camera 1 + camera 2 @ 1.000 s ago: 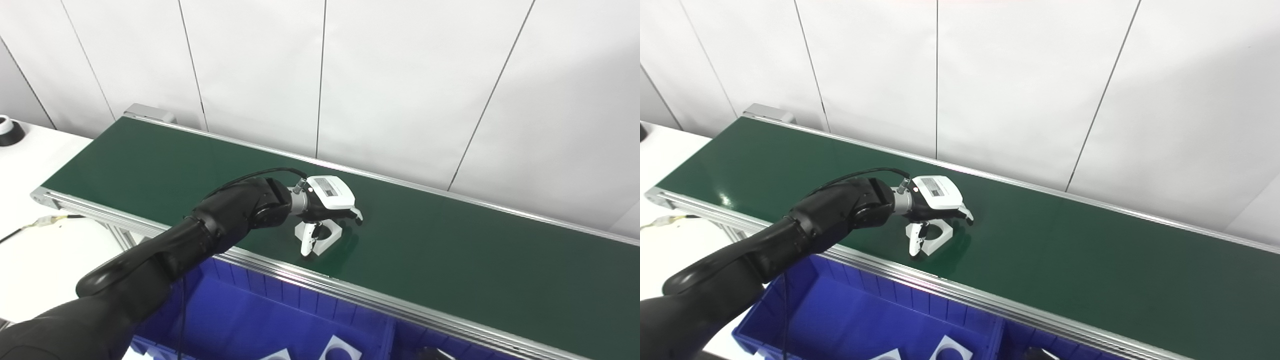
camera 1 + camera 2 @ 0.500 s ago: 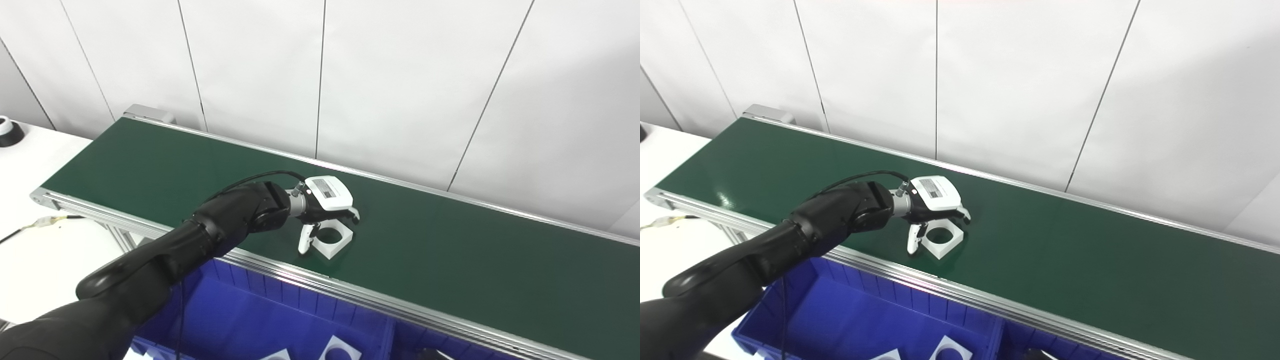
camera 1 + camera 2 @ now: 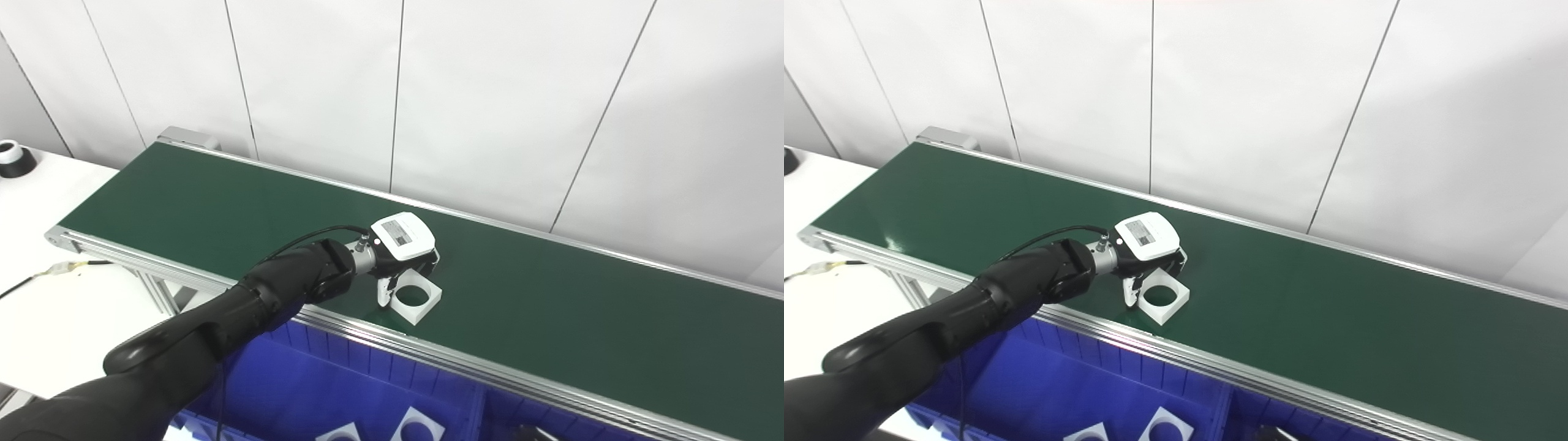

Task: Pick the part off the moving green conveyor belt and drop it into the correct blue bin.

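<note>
The white square part [image 3: 417, 296] with the round hole is lying flat on the green belt [image 3: 551, 306], close to the near rail, right above the blue bin [image 3: 343, 392] that already has two matching pieces in it. To grab it cleanly I'd bring the thumb and fingers down on opposite edges and close quickly (the belt won't wait). The left hand [image 3: 401, 260] reaches across from the left, palm down over the part's back-left corner, thumb hanging beside its left edge, fingers curled but apart and not gripping anything. The right hand is just visible at the bottom edge, right of centre.
</note>
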Robot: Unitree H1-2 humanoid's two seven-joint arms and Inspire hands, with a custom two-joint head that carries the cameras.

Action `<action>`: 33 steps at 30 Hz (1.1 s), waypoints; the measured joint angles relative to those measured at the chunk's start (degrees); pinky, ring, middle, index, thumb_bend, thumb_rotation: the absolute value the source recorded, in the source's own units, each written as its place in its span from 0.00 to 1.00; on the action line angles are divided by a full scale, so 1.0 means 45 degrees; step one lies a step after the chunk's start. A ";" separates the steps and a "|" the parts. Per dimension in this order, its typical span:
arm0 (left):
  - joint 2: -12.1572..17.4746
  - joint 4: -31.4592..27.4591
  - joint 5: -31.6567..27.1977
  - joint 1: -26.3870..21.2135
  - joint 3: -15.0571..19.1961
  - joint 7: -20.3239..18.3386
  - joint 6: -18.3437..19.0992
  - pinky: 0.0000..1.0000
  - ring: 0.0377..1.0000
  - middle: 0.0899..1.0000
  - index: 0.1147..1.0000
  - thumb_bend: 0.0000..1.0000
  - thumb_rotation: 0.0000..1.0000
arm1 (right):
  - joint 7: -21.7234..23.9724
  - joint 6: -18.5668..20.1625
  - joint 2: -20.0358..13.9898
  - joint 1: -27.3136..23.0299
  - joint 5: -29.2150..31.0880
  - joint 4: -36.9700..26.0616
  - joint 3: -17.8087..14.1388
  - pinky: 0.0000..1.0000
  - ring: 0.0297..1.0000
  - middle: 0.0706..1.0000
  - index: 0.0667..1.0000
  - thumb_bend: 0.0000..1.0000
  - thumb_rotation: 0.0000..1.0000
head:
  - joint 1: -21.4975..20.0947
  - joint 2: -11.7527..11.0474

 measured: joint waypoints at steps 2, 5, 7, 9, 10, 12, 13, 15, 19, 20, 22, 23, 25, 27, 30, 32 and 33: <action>-0.0009 -0.0036 -0.0025 0.0000 -0.0004 -0.0036 0.0010 0.43 0.40 0.50 0.43 0.50 0.00 | 0.0010 0.0000 0.0002 0.0004 0.0037 0.0000 -0.0003 0.65 0.70 0.73 0.71 0.90 0.24 | -0.0020 0.0000; -0.0042 -0.0146 -0.0081 0.0004 -0.0004 -0.0167 0.0024 0.44 0.41 0.50 0.42 0.50 0.00 | 0.0012 0.0000 0.0001 0.0005 0.0113 0.0000 -0.0010 0.65 0.70 0.73 0.71 0.90 0.25 | -0.0020 0.0000; -0.0053 -0.0260 -0.0083 0.0020 -0.0004 -0.0232 0.0024 0.44 0.40 0.49 0.43 0.50 0.00 | 0.0013 0.0000 0.0002 0.0001 0.0116 0.0002 -0.0011 0.65 0.70 0.73 0.71 0.90 0.24 | -0.0020 -0.0019; -0.0052 -0.0414 -0.0084 0.0025 0.0002 -0.0418 0.0075 0.43 0.40 0.49 0.43 0.50 0.00 | 0.0013 0.0000 0.0002 0.0000 0.0117 0.0004 -0.0010 0.64 0.70 0.73 0.71 0.90 0.24 | 0.0019 -0.0039; -0.0050 -0.0460 -0.0084 0.0025 0.0007 -0.0480 0.0112 0.44 0.40 0.50 0.43 0.50 0.00 | 0.0011 0.0000 0.0001 -0.0002 0.0116 0.0004 -0.0009 0.64 0.70 0.73 0.71 0.90 0.24 | 0.0039 -0.0039; -0.0044 -0.0598 -0.0097 0.0049 0.0056 -0.0705 0.0172 0.44 0.40 0.50 0.43 0.50 0.00 | 0.0012 0.0000 0.0000 -0.0006 0.0120 0.0005 -0.0012 0.65 0.70 0.73 0.71 0.90 0.24 | 0.0058 -0.0058; -0.0031 -0.0773 -0.0156 0.0095 0.0115 -0.0846 0.0182 0.44 0.40 0.50 0.44 0.50 0.00 | 0.0013 0.0000 -0.0001 -0.0014 0.0133 0.0006 -0.0012 0.65 0.70 0.73 0.71 0.90 0.24 | 0.0213 -0.0020; -0.0015 -0.1145 -0.0364 0.0124 0.0221 -0.1039 0.0194 0.44 0.40 0.50 0.45 0.50 0.00 | 0.0013 0.0000 -0.0006 -0.0023 0.0139 0.0009 -0.0017 0.65 0.70 0.73 0.71 0.90 0.24 | 0.0273 -0.0020; -0.0017 -0.2052 -0.1093 0.0262 0.0944 -0.1574 0.0342 0.41 0.40 0.50 0.44 0.50 0.00 | 0.0028 0.0000 -0.0032 -0.0155 0.0155 0.0085 -0.0034 0.66 0.71 0.74 0.73 0.90 0.27 | 0.1129 -0.0155; -0.0030 -0.2497 -0.1415 0.0367 0.1259 -0.1759 0.0500 0.41 0.40 0.50 0.44 0.50 0.00 | 0.0117 0.0000 -0.0038 -0.0207 0.0194 0.0150 -0.0084 0.66 0.71 0.74 0.73 0.90 0.27 | 0.1133 -0.0156; -0.0044 -0.3168 -0.1967 0.0557 0.1797 -0.2047 0.0774 0.41 0.40 0.49 0.46 0.50 0.00 | 0.0385 -0.0003 -0.0057 -0.0346 0.0293 0.0348 -0.0217 0.67 0.72 0.74 0.73 0.89 0.26 | 0.1463 -0.0234; -0.0054 -0.3410 -0.2156 0.0655 0.1985 -0.2090 0.0912 0.40 0.40 0.48 0.46 0.50 0.00 | 0.0444 -0.0003 -0.0058 -0.0396 0.0341 0.0466 -0.0298 0.67 0.72 0.74 0.73 0.89 0.26 | 0.1600 -0.0292; -0.0056 -0.3930 -0.2758 0.0958 0.2409 -0.2321 0.1127 0.41 0.40 0.47 0.47 0.50 0.00 | 0.0619 -0.0004 -0.0054 -0.0479 0.0435 0.0589 -0.0480 0.68 0.73 0.75 0.73 0.88 0.26 | 0.1816 -0.0410; -0.0069 -0.4293 -0.3232 0.1342 0.2781 -0.2482 0.1237 0.41 0.40 0.46 0.47 0.50 0.00 | 0.0822 -0.0005 -0.0046 -0.0543 0.0520 0.0760 -0.0652 0.68 0.73 0.75 0.73 0.87 0.26 | 0.1894 -0.0430; -0.0094 -0.5075 -0.3912 0.2190 0.3406 -0.2594 0.1470 0.41 0.40 0.46 0.48 0.50 0.00 | 0.1049 -0.0005 -0.0031 -0.0574 0.0522 0.0912 -0.0809 0.69 0.74 0.75 0.73 0.87 0.27 | 0.1740 -0.0333; -0.0109 -0.5663 -0.4210 0.2789 0.3827 -0.2495 0.1503 0.41 0.40 0.45 0.48 0.50 0.00 | 0.1086 -0.0005 -0.0011 -0.0576 0.0519 0.0920 -0.0908 0.69 0.74 0.75 0.73 0.88 0.28 | 0.1738 -0.0332; -0.0120 -0.6002 -0.4390 0.3125 0.4108 -0.2399 0.1510 0.42 0.40 0.45 0.48 0.50 0.00 | 0.1089 -0.0005 -0.0008 -0.0592 0.0504 0.0920 -0.0919 0.70 0.74 0.75 0.73 0.88 0.28 | 0.1642 -0.0216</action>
